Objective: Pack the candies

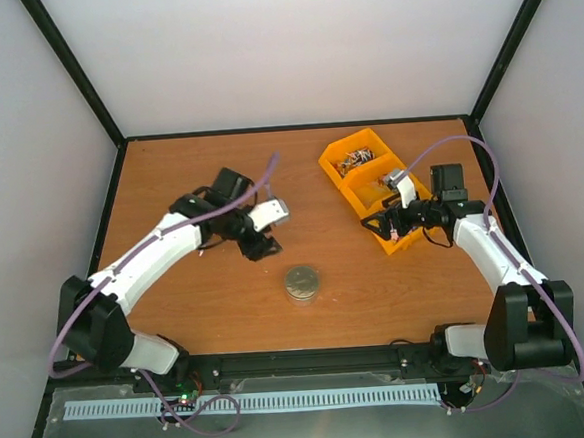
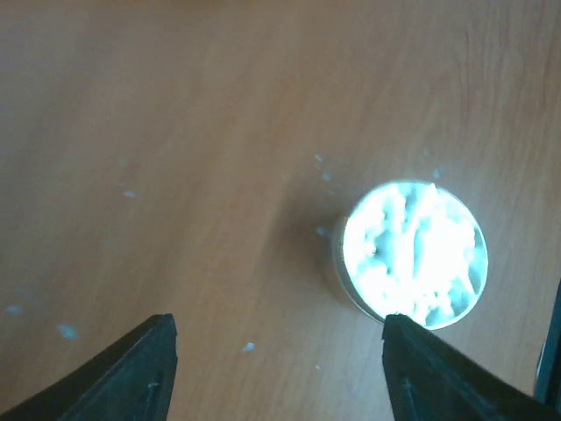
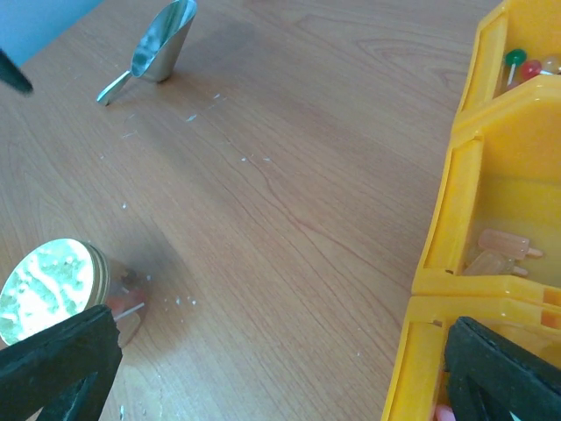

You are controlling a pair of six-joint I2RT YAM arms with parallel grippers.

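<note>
On table (image 1: 198,306): one jar (image 1: 301,282), one scoop (image 3: 162,48), one bin (image 3: 443,228).

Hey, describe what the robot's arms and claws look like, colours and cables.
The left arm and right arm are white with black joints and bases. A purple cable loops along each. The left claw and right claw are black and wedge-shaped.

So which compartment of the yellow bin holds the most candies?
The far compartment, the rearmost of the row. It holds a heap of small mixed-coloured candies, while the middle compartment next to it shows only a few pale pieces.
</note>
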